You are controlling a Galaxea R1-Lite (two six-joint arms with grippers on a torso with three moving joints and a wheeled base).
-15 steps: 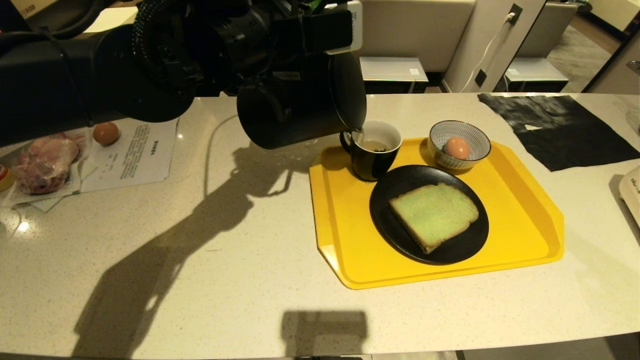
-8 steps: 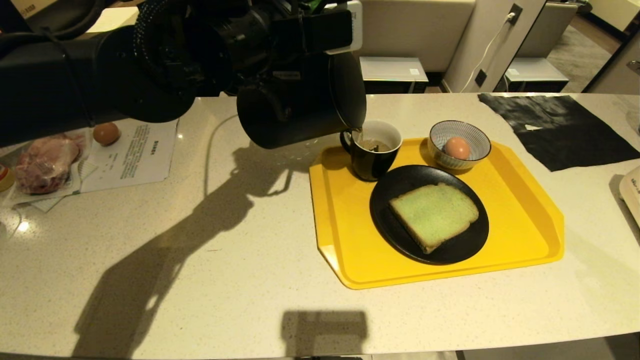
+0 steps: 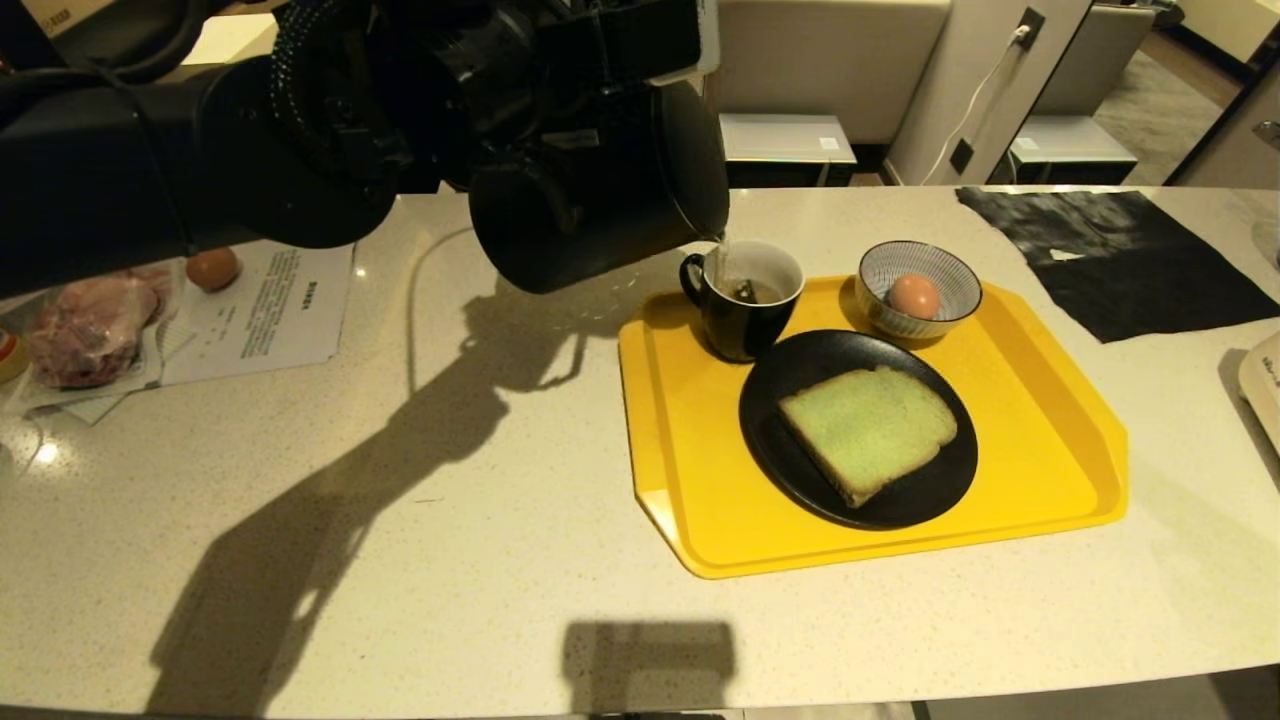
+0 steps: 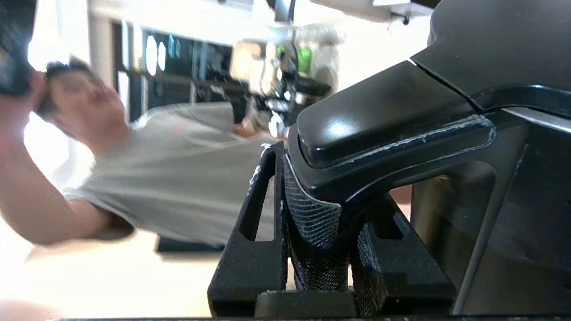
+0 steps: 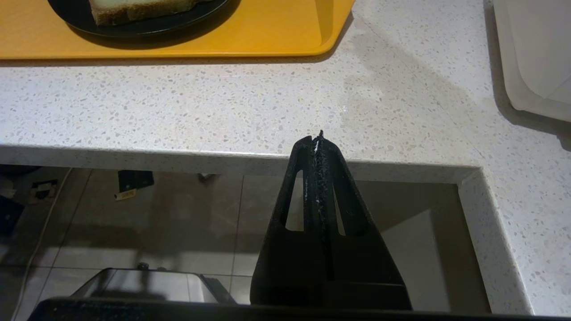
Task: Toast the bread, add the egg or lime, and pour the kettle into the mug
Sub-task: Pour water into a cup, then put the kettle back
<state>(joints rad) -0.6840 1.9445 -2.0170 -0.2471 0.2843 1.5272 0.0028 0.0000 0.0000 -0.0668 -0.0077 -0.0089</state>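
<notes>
- Two arms are present; only the left one is working, reaching across the far left part of the counter (image 3: 420,560) above its surface
- Left claw (image 4: 319,249) is clamped on the loop handle of the kettle (image 3: 600,200), one textured finger (image 4: 312,223) pressed against either side of the handle
- Kettle is held tipped over, its spout directly above the mug (image 3: 745,300), and a thin stream of water runs from the spout into the mug
- Mug stands at the far left corner of the yellow tray (image 3: 700,500), handle turned to the robot's left, with liquid and a small dark item floating inside
- Tray lies on the right half of the counter, near its front edge
- Black plate (image 3: 790,470) sits in the middle of the tray, just in front of the mug, with the bread (image 3: 868,430) lying flat on it
- Striped bowl (image 3: 920,270) sits at the far edge of the tray, beside the mug and apart from it, and holds the egg (image 3: 914,296)
- Second, darker egg (image 3: 212,268) rests on a printed sheet of paper (image 3: 270,320) near the far left edge of the counter, beside a plastic bag of pinkish food (image 3: 85,335)
- Black cloth (image 3: 1120,260) is spread at the far right corner of the counter
- Right claw (image 5: 317,142) has its fingers pressed together, holding nothing, parked just off the counter's front edge near its right corner
- Person in a pale shirt (image 4: 178,178) shows blurred in the left wrist view, behind the kettle handle
</notes>
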